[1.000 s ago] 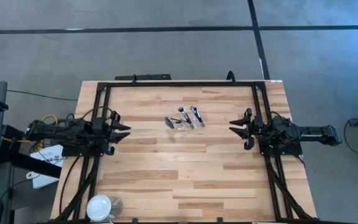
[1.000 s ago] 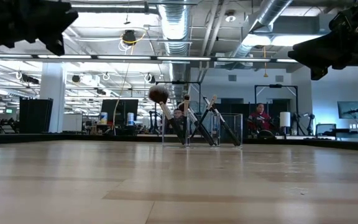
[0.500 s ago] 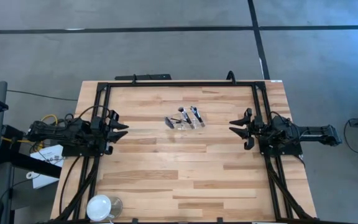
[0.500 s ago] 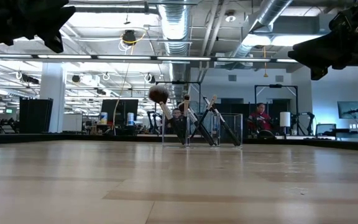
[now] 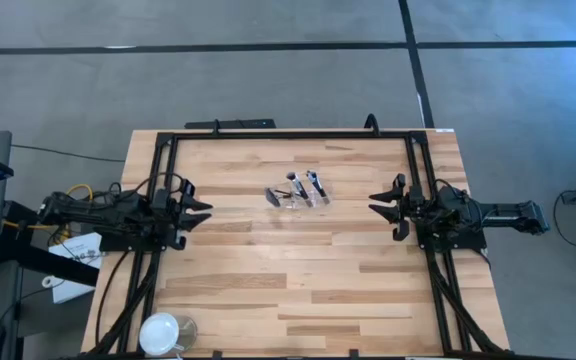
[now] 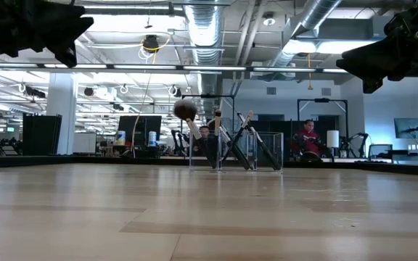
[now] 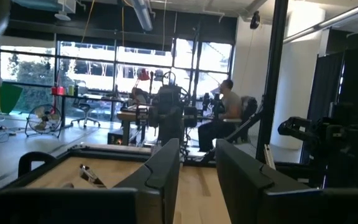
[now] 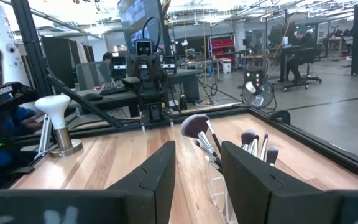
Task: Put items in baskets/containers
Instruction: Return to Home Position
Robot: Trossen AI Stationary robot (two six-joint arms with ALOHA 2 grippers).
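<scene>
Several slim dark-handled makeup brushes [image 5: 301, 187] stand bristles up in a small clear plastic tray [image 5: 290, 199] at the table's middle, toward the far side. They lean against its walls [image 6: 267, 152]. One brush has a big round head [image 6: 185, 110]. The right wrist view shows the brushes [image 8: 253, 144] and the tray [image 8: 219, 180] ahead. My left gripper [image 5: 204, 209] hovers open over the table's left side. My right gripper [image 5: 375, 202] hovers open over the right side. Both are well clear of the tray.
A round white cup-like dish [image 5: 160, 332] sits at the near left corner of the table and also shows in the right wrist view [image 8: 55, 121]. A black frame [image 5: 288, 135] runs around the table's edges. Bare wood [image 5: 288, 270] lies between the arms. People sit in the room beyond.
</scene>
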